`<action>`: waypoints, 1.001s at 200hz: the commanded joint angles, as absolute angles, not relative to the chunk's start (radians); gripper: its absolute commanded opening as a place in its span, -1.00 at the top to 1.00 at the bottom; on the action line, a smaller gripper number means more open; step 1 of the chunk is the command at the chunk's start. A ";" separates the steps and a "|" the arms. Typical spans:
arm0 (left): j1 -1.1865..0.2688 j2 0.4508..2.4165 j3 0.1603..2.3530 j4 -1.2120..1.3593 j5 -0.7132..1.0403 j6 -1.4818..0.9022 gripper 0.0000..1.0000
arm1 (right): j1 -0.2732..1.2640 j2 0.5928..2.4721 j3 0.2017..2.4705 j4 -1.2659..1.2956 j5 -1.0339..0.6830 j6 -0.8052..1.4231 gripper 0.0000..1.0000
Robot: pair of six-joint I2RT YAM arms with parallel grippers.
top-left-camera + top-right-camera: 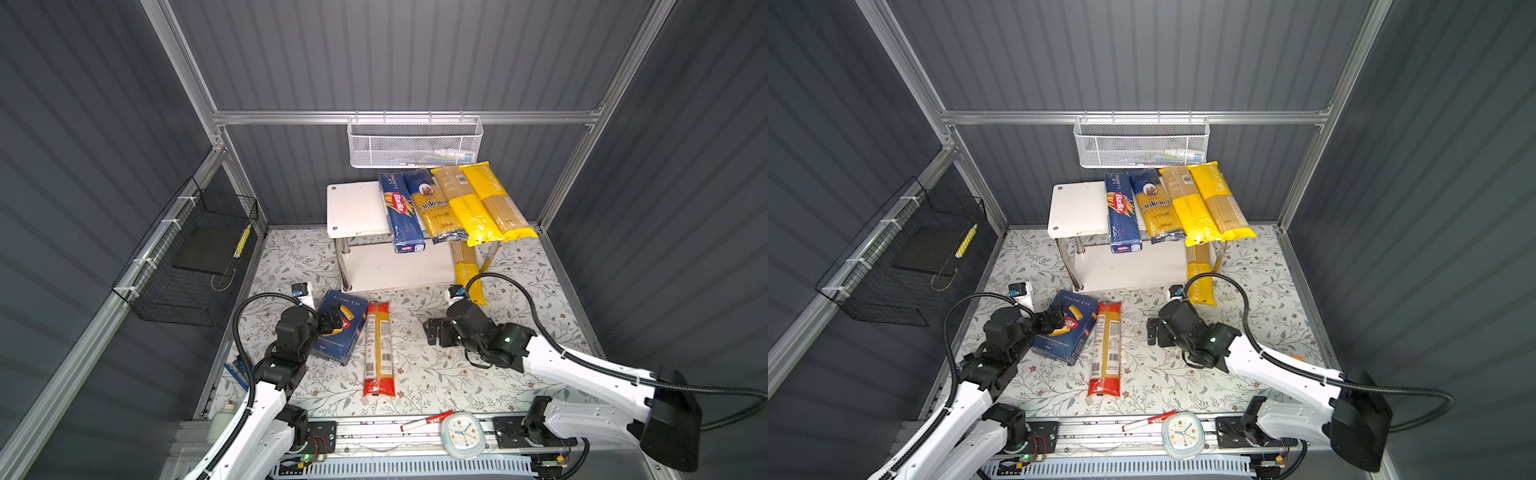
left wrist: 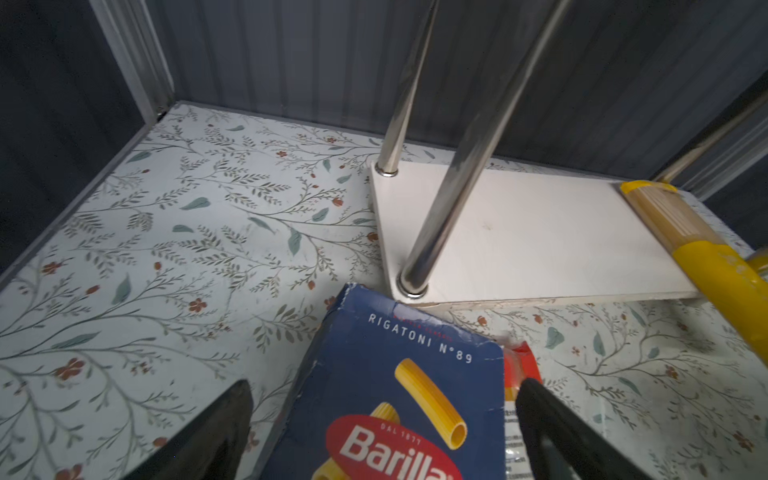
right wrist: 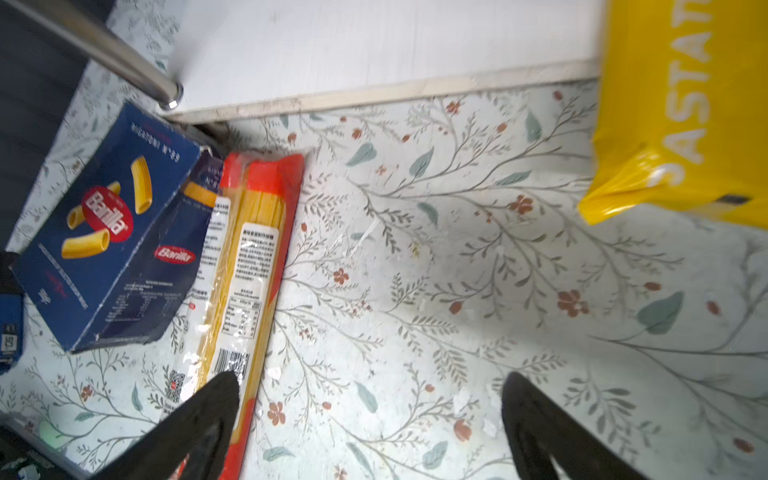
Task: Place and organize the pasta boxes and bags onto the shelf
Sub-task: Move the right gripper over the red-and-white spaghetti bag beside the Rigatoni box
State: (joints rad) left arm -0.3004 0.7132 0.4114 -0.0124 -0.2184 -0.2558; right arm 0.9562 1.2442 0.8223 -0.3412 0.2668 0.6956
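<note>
Left end effector [image 2: 384,383] spread, still short of the dark-blue cardboard rigatoni carton [image 3: 112,249] (right end effector [image 3: 372,376] spread, empty). Centre, reach down around it, then squeeze.

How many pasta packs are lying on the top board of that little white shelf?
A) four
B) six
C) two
A: the top board carries four packs side by side: a Barilla spaghetti box, an ankara bag, a yellow bag and a second yellow bag.
</note>
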 commanded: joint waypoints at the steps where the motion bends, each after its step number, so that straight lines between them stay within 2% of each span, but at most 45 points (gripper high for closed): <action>1: -0.301 0.726 0.390 -0.074 -0.346 -0.250 -1.00 | 1.037 1.358 0.924 -0.381 0.298 0.768 -0.98; 52: -0.301 0.781 0.372 -0.012 -0.313 -0.222 -0.99 | 1.119 1.586 1.081 -0.359 0.236 0.818 -0.98; 106: -0.301 0.678 0.332 -0.016 -0.295 -0.216 -0.99 | 1.161 1.772 1.239 -0.411 0.214 0.783 -0.98; 200: -0.301 0.744 0.355 0.000 -0.250 -0.193 -0.99 | 1.168 1.918 1.302 -0.459 0.215 0.745 -0.98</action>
State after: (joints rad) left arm -0.3004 0.7494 0.3466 -0.0147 -0.2798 -0.2211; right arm 1.1610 1.8996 1.2774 -0.4316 0.2092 0.7647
